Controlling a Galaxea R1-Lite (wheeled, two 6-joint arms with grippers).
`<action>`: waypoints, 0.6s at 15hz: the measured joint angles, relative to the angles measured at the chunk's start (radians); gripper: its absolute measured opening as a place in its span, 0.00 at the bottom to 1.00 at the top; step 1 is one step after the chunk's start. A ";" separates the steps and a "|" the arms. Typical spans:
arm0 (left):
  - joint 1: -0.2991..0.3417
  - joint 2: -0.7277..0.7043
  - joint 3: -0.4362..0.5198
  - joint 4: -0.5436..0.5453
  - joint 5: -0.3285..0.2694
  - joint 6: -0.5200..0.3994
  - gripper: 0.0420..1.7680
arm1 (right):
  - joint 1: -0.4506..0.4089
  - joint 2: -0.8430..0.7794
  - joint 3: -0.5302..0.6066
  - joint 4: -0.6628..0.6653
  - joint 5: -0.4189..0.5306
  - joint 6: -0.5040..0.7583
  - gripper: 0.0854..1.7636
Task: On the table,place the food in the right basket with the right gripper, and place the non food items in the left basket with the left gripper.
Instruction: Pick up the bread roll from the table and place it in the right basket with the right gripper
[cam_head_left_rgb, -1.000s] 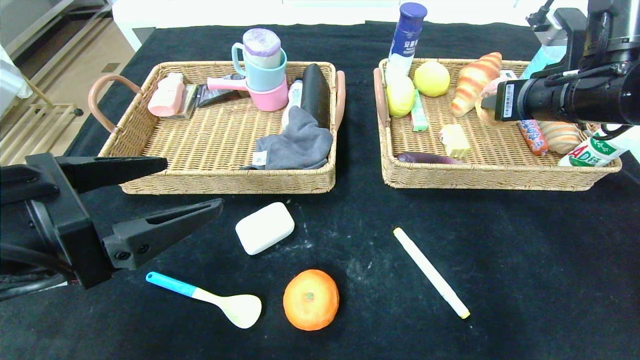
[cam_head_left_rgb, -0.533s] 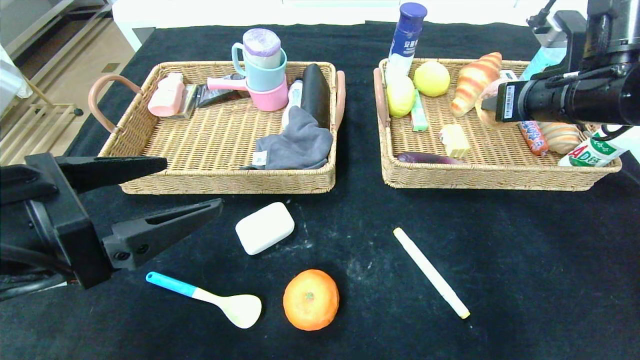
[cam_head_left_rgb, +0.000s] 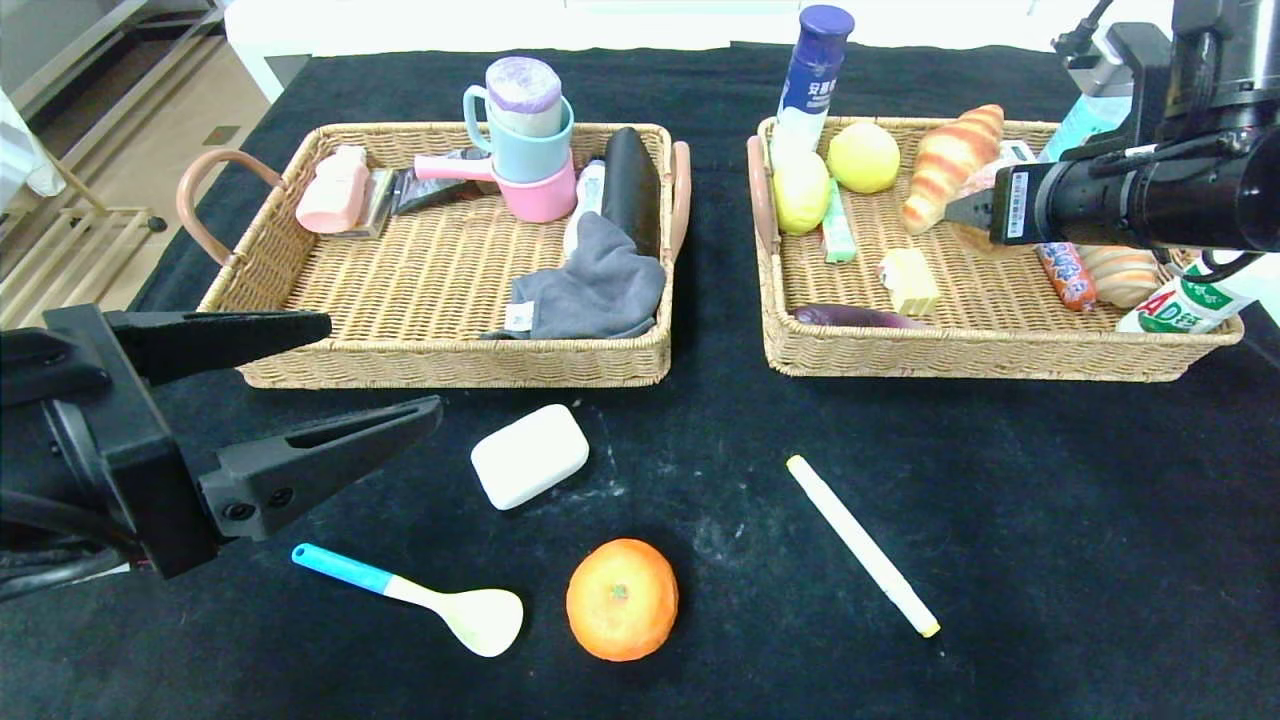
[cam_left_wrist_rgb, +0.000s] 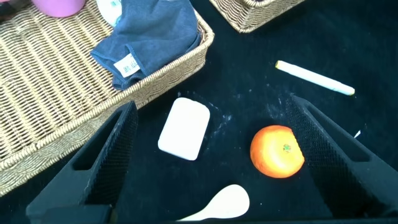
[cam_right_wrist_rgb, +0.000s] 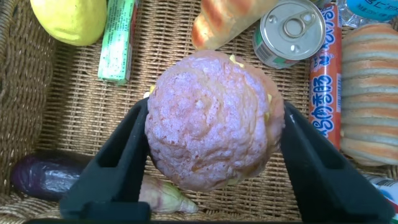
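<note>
My right gripper (cam_head_left_rgb: 965, 207) hangs over the right basket (cam_head_left_rgb: 990, 357). Its fingers stand spread, with a pink bun (cam_right_wrist_rgb: 211, 118) between them, above the wicker floor. On the black table lie an orange (cam_head_left_rgb: 621, 599), a white soap bar (cam_head_left_rgb: 529, 455), a blue-handled spoon (cam_head_left_rgb: 420, 598) and a white pen (cam_head_left_rgb: 862, 545). My left gripper (cam_head_left_rgb: 385, 365) is open and empty at the near left, in front of the left basket (cam_head_left_rgb: 450, 367). In the left wrist view the soap bar (cam_left_wrist_rgb: 184, 129) and the orange (cam_left_wrist_rgb: 277, 152) lie below and between its fingers.
The right basket holds lemons (cam_head_left_rgb: 863, 156), a striped croissant (cam_head_left_rgb: 950, 160), a sausage (cam_right_wrist_rgb: 324, 74), a can (cam_right_wrist_rgb: 291, 31), a green stick (cam_right_wrist_rgb: 117, 43) and a purple eggplant (cam_right_wrist_rgb: 46, 177). Stacked cups (cam_head_left_rgb: 525, 140), a grey cloth (cam_head_left_rgb: 595, 285) and a pink bottle (cam_head_left_rgb: 333, 190) fill the left basket.
The right gripper's fingers have spread apart around the pink bun over the right basket. The left arm has hardly moved.
</note>
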 joint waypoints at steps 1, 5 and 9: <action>0.000 -0.001 0.000 0.000 -0.001 0.000 0.97 | 0.000 0.000 -0.001 0.000 0.000 0.000 0.79; 0.000 -0.004 0.000 0.000 0.000 0.000 0.97 | 0.000 0.001 -0.001 -0.001 0.000 0.002 0.86; 0.000 -0.004 0.000 0.000 0.001 0.000 0.97 | 0.000 0.001 -0.001 0.001 0.001 0.002 0.90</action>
